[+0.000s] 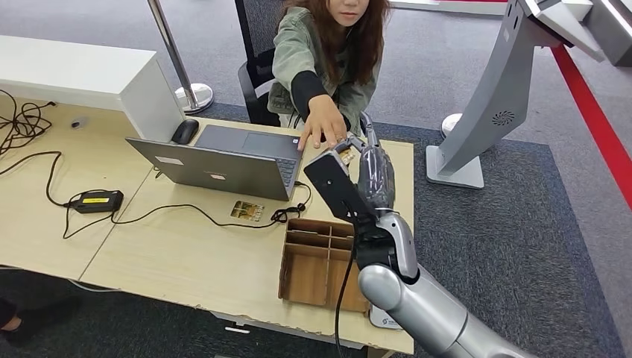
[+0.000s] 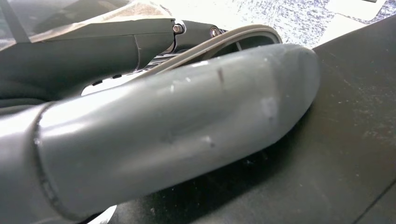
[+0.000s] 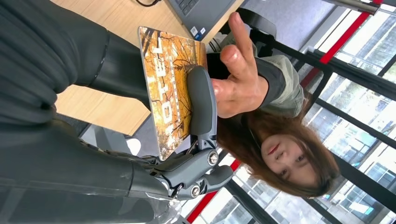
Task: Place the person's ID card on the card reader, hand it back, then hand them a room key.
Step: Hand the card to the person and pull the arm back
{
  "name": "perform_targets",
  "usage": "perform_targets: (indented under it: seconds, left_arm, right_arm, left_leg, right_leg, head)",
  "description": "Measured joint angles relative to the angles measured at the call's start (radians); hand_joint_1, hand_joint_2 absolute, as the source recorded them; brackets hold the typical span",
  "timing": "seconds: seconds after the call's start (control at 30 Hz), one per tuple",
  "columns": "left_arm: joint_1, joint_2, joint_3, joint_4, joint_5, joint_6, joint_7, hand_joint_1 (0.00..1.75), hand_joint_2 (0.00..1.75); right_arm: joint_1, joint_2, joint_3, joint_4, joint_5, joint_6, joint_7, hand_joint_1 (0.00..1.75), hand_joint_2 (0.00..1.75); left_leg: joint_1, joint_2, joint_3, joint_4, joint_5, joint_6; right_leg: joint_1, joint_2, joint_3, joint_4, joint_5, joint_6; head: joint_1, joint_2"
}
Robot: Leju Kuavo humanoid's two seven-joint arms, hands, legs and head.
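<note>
An open grey laptop [image 1: 223, 160] sits at the wooden desk's [image 1: 186, 253] far edge; a compartmented brown wooden box [image 1: 317, 262] stands near its front edge.

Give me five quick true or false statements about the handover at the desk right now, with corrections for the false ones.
1. The right hand holds a card printed HOTEL. True.
2. The person's hand reaches toward the card. True.
3. The laptop is closed flat. False: its lid stands open.
4. The wooden organizer sits on the floor. False: it sits on the desk, near the front edge.
5. Another card lies on the desk beside the black cable. True.
</note>
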Motion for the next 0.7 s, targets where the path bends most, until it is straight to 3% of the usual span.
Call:
perform_targets:
  seconds: [0.4, 0.43, 0.53, 0.57, 0.7]
  left_arm:
    - [-0.001, -0.001, 0.000, 0.000, 0.000, 0.000, 0.009, 0.00, 0.00]
    - [-0.001, -0.002, 0.000, 0.000, 0.000, 0.000, 0.009, 0.00, 0.00]
    - [-0.001, -0.002, 0.000, 0.000, 0.000, 0.000, 0.009, 0.00, 0.00]
    - [-0.001, -0.002, 0.000, 0.000, 0.001, 0.000, 0.009, 0.00, 0.00]
    - [-0.001, -0.002, 0.000, 0.000, 0.002, 0.000, 0.009, 0.00, 0.00]
  right_arm:
    - [-0.005, 0.047, 0.035, 0.080, -0.057, -0.032, -0.056, 1.75, 1.75]
    - [-0.005, 0.047, 0.038, 0.081, -0.060, -0.033, -0.058, 1.40, 1.75]
    - [-0.005, 0.047, 0.046, 0.081, -0.067, -0.033, -0.060, 0.09, 1.75]
    - [-0.004, 0.047, 0.048, 0.080, -0.070, -0.033, -0.062, 0.00, 1.75]
    - [0.005, 0.037, 0.055, 0.048, -0.080, -0.032, -0.058, 0.00, 1.75]
  left_leg:
    - [0.000, 0.000, 0.000, 0.000, 0.000, 0.000]
    - [0.000, 0.000, 0.000, 0.000, 0.000, 0.000]
    - [0.000, 0.000, 0.000, 0.000, 0.000, 0.000]
    - [0.000, 0.000, 0.000, 0.000, 0.000, 0.000]
    - [0.000, 0.000, 0.001, 0.000, 0.000, 0.000]
  right_leg:
    - [0.000, 0.000, 0.000, 0.000, 0.000, 0.000]
    - [0.000, 0.000, 0.000, 0.000, 0.000, 0.000]
    - [0.000, 0.000, 0.000, 0.000, 0.000, 0.000]
    - [0.000, 0.000, 0.000, 0.000, 0.000, 0.000]
    - [0.000, 0.000, 0.000, 0.000, 0.000, 0.000]
  head:
    - [0.000, 0.000]
    - [0.000, 0.000]
    - [0.000, 0.000]
    - [0.000, 0.000]
    - [0.000, 0.000]
